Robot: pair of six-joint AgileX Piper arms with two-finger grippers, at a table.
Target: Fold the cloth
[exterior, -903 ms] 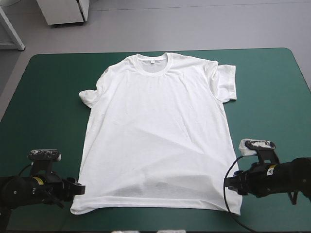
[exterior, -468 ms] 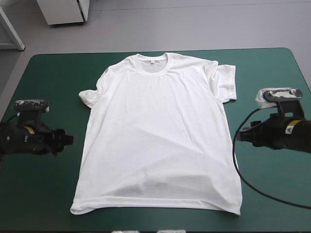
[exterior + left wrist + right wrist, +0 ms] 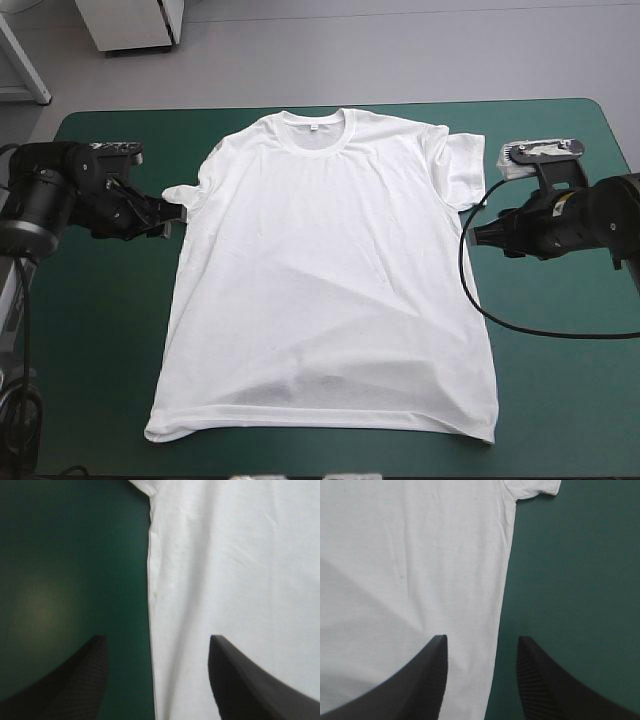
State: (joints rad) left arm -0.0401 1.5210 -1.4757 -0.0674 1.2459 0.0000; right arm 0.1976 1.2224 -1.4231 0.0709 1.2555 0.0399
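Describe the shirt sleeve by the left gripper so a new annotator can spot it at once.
On the teal-green table, the white T-shirt lies spread flat, collar toward the far edge. Its sleeve on the left arm's side is the small flap poking out from the shoulder, right at the open jaws of the left gripper. Unlike the other sleeve, broad and spread, it is narrow and bunched.

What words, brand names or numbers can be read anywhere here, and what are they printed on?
No text can be read in these pictures.
Inside the collar of the T-shirt: a small pale tag, too small to read.
The rest of the T-shirt: plain white, no print visible.
The teal-green table cover: plain, no writing visible.
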